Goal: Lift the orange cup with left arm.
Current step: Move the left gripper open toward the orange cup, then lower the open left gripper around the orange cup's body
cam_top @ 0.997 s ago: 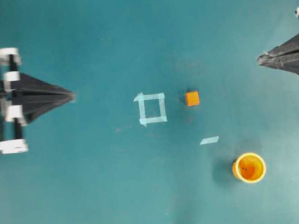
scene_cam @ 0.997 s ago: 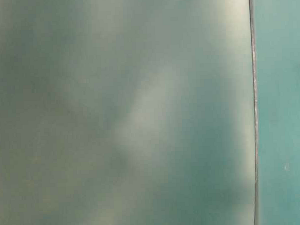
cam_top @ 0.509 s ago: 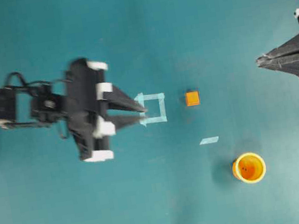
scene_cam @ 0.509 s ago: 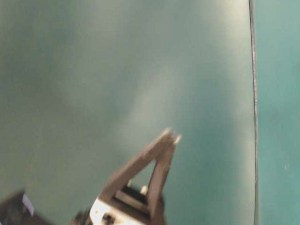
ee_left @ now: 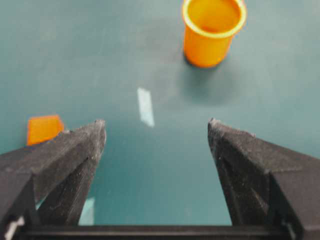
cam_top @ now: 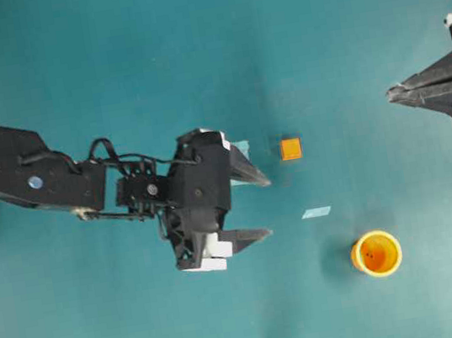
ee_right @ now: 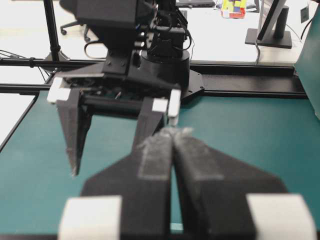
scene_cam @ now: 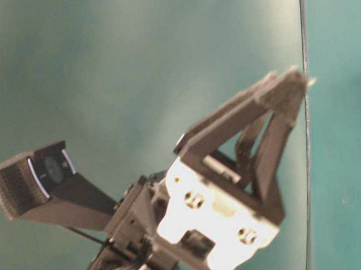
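while the left gripper (cam_top: pixel 266 208) hangs over mid-table with jaws spread wide and empty, the orange cup (cam_top: pixel 376 253) stands apart, toward the table's near-right corner.

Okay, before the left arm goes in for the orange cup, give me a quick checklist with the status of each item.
1. Left gripper open: ok, jaws stand wide apart.
2. Gripper empty: ok, nothing between the fingers.
3. Cup upright and free: ok, it stands alone on the table.
4. Cup lined up with the gripper: not ok, in the wrist view it sits ahead and off to the right of centre.
5. Cube out of the path: ok, it lies to the gripper's other side, apart from the cup.
6. Right gripper clear: ok, shut and parked at the table's edge.
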### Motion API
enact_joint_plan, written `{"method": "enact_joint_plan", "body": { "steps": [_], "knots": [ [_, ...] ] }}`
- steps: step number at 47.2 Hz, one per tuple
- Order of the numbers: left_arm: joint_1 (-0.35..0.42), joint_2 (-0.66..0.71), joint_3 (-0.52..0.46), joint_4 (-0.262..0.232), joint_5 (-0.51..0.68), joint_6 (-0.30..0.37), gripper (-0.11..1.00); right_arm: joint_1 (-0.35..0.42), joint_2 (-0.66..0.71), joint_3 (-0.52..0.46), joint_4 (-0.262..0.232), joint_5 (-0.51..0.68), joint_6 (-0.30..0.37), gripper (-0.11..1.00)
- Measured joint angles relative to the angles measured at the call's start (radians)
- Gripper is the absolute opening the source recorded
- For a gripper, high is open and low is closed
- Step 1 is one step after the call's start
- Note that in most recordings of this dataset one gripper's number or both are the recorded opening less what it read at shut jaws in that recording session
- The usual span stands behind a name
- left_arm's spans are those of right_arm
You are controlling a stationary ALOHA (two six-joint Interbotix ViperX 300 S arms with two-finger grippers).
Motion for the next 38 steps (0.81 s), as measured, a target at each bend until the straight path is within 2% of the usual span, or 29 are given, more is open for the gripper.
{"method": "enact_joint_plan", "body": {
  "steps": [11, 24, 38],
  "knots": [
    [-0.025, 0.089, -0.052, 0.0, -0.037, 0.0, 0.79, -0.002, 0.0, 0.0, -0.002, -0.002, -0.002, 0.0],
    [-0.034, 0.227, -0.187, 0.0, 0.0, -0.002, 0.79, -0.002, 0.0, 0.0, 0.0, 0.0, -0.002, 0.0],
    [-0.035, 0.325, -0.279, -0.002, 0.057, -0.084, 0.79, 0.0, 0.003, 0.0, 0.0, 0.0, -0.002, 0.0]
  ]
}}
